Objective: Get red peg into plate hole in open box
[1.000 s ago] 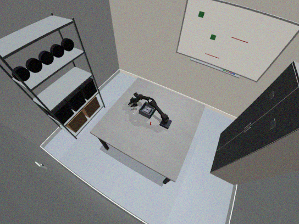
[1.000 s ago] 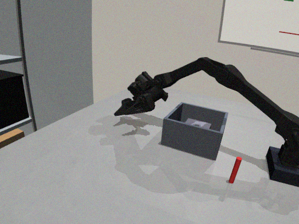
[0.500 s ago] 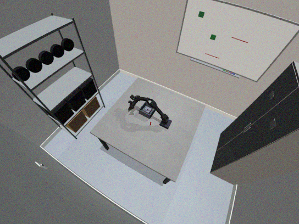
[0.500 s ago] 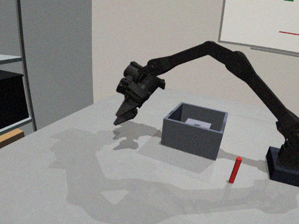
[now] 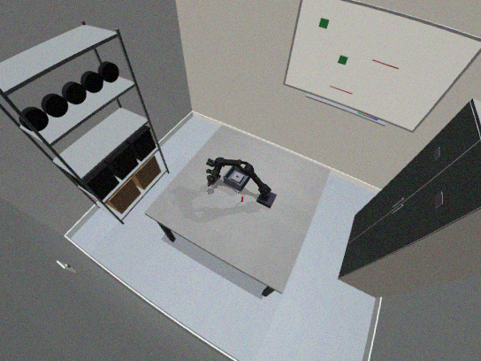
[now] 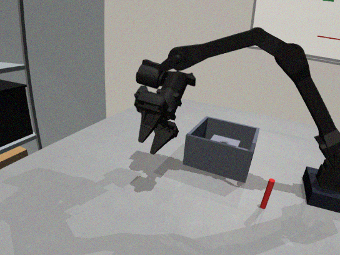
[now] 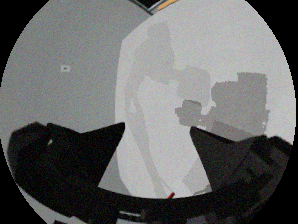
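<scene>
From the top view, you have a grey table (image 5: 248,239) with a mottled top; your arm (image 5: 240,162) (image 6: 229,45) arches over it from a dark, square-edged base (image 5: 270,203) (image 6: 325,202); the open box (image 5: 231,184) (image 6: 217,159) sits beneath that arch; a tall shelf rack (image 5: 143,108) with dark metal posts, black round items and bins stands on one side of the table, and a dark-fronted cabinet (image 5: 398,195) on the other; a whiteboard (image 5: 376,57) with green squares and red lines is on the wall beyond.

From the exterior view, your gripper (image 5: 210,174) (image 6: 145,148) (image 7: 158,128) hangs above the table, beside the box and apart from it, its matte black, tapering fingers spread wide with nothing between them; the box is slate-grey, straight-sided and thin-walled, with a pale plate (image 5: 238,176) (image 6: 225,140) inside at the bottom; the red peg (image 5: 242,199) (image 6: 267,194) (image 7: 171,195), a smooth, slim cylinder, stands on the table outside the box, between it and the base, leaning slightly in your view; the box stands between your gripper and the peg.

From the wrist view, your two dark fingers frame bare grey tabletop and blocky shadows; only a small red bit of the peg shows at the lower edge, partly hidden by the gripper body.

The black pincer (image 5: 209,183) (image 6: 146,147) (image 7: 158,128) tips downward over the bench (image 5: 248,239) (image 6: 94,215) (image 7: 240,40), its fingers swinging in the exterior view from about eight o'clock one second ago, through half past seven, to near seven o'clock now. The fingertips dropped lower and shifted toward four o'clock, and the two fingers now show apart where they had overlapped. The arm's elbow (image 6: 257,34) climbed toward one o'clock, and the arm's shadow (image 6: 143,184) changed shape across the bench.
</scene>
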You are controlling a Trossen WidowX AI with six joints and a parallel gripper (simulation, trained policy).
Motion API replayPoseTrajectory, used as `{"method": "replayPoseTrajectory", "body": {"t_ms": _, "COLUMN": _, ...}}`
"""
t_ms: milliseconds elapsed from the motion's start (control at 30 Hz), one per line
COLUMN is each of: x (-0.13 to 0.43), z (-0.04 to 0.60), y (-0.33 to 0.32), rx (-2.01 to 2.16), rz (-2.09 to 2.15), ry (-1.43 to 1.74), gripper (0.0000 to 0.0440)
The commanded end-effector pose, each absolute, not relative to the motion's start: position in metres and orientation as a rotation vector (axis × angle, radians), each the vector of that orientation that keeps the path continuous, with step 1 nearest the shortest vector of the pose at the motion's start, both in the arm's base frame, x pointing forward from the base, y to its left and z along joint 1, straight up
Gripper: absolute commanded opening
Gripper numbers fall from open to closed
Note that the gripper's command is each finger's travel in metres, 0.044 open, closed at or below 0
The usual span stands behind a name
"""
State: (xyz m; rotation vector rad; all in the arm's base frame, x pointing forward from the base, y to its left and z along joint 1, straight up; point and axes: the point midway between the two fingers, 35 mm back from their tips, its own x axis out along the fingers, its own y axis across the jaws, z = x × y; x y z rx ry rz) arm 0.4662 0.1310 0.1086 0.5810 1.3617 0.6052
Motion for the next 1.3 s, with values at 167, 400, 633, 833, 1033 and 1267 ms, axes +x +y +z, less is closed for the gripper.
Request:
{"method": "replayPoseTrajectory", "body": {"t_ms": 167, "x": 0.408, "z": 0.124, "y": 0.157, "rx": 0.62, "rz": 0.369, "ry": 1.58, "gripper": 0.044}}
{"method": "replayPoseTrajectory", "body": {"t_ms": 400, "x": 0.358, "z": 0.132, "y": 0.17, "rx": 0.623, "rz": 0.14, "ry": 1.722, "gripper": 0.044}}
{"method": "replayPoseTrajectory", "body": {"t_ms": 633, "x": 0.307, "z": 0.139, "y": 0.174, "rx": 0.599, "rz": -0.12, "ry": 1.808, "gripper": 0.044}}
{"method": "replayPoseTrajectory", "body": {"t_ms": 833, "x": 0.264, "z": 0.142, "y": 0.172, "rx": 0.56, "rz": -0.356, "ry": 1.822, "gripper": 0.044}}
{"method": "replayPoseTrajectory", "body": {"t_ms": 1033, "x": 0.224, "z": 0.14, "y": 0.163, "rx": 0.511, "rz": -0.579, "ry": 1.775, "gripper": 0.044}}
{"method": "replayPoseTrajectory", "body": {"t_ms": 1267, "x": 0.194, "z": 0.128, "y": 0.151, "rx": 0.463, "rz": -0.732, "ry": 1.693, "gripper": 0.044}}
